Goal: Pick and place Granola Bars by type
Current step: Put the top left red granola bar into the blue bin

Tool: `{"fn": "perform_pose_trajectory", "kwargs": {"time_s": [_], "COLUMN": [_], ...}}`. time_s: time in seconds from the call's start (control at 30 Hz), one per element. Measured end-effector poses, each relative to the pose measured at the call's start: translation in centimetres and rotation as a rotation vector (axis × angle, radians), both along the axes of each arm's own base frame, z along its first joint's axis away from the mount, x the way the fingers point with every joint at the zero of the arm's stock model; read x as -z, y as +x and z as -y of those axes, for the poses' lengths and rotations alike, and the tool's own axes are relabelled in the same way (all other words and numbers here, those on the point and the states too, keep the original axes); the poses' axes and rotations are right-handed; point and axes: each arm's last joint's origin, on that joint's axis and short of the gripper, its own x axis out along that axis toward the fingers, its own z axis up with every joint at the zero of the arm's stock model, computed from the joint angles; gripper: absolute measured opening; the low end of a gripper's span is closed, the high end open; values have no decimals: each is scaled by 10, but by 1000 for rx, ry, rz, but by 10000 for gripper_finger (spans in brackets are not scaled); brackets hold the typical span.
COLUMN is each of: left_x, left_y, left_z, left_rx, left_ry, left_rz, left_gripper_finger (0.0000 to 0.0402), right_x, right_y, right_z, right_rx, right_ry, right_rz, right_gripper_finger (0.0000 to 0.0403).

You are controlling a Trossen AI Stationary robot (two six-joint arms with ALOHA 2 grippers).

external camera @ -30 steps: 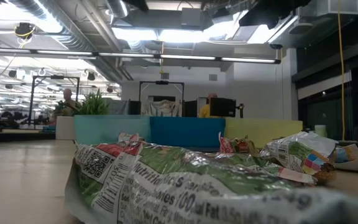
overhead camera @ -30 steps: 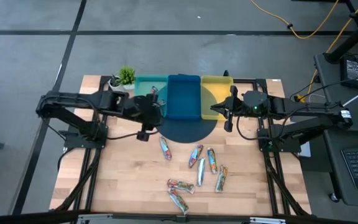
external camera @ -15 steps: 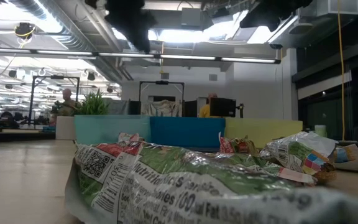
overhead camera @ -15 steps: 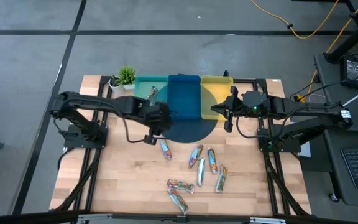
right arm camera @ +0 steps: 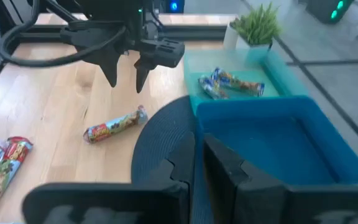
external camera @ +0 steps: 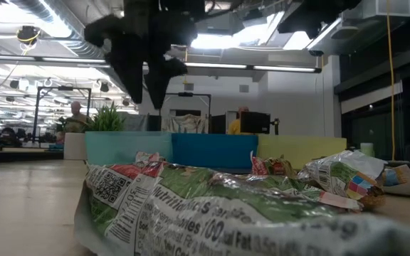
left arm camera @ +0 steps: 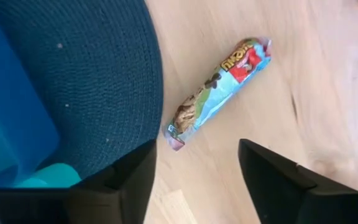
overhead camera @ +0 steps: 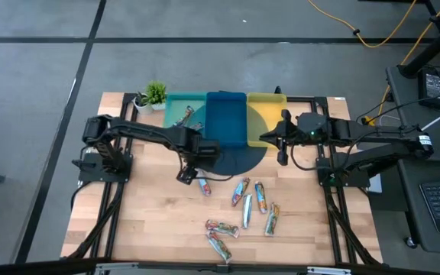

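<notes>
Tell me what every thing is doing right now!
Left gripper: jaws open, empty, over a bar.
That granola bar: lying flat beside the dark mat.
Right gripper: jaws shut, empty, near the trays.
Teal tray: holding two bars.
Blue tray: empty.
Other granola bars: loose on the table.

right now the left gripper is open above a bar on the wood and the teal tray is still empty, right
Not quite. The teal tray is not empty: the right wrist view shows two bars lying in it. The rest holds: the left gripper is open above a bar lying on the wood beside the round mat.
</notes>
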Motion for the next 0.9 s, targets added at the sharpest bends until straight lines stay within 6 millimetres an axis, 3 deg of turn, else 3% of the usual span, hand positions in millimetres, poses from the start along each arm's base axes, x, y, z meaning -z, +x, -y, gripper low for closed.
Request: {"fn": "perform_pose_trajectory", "kwargs": {"time_s": [0.17, 0.37, 0.6, 0.9], "left_x": [16, 34, 65, 84], "left_y": [6, 14, 21, 17], "left_z": [3, 7, 5, 5], "left_rx": [91, 202, 215, 176], "left_ry": [15, 29, 31, 13], "left_rz": [-46, -81, -92, -58], "left_gripper_finger": [260, 266, 263, 261], "right_x": [4, 6, 6, 8], "right_y": [-2, -3, -3, -4], "right_z": [0, 0, 0, 0], "right_rx": [6, 6, 5, 4], "right_ry": [14, 15, 12, 11], "right_rz": [-39, -64, -69, -92], "right_gripper_finger": [34, 34, 34, 34]}}
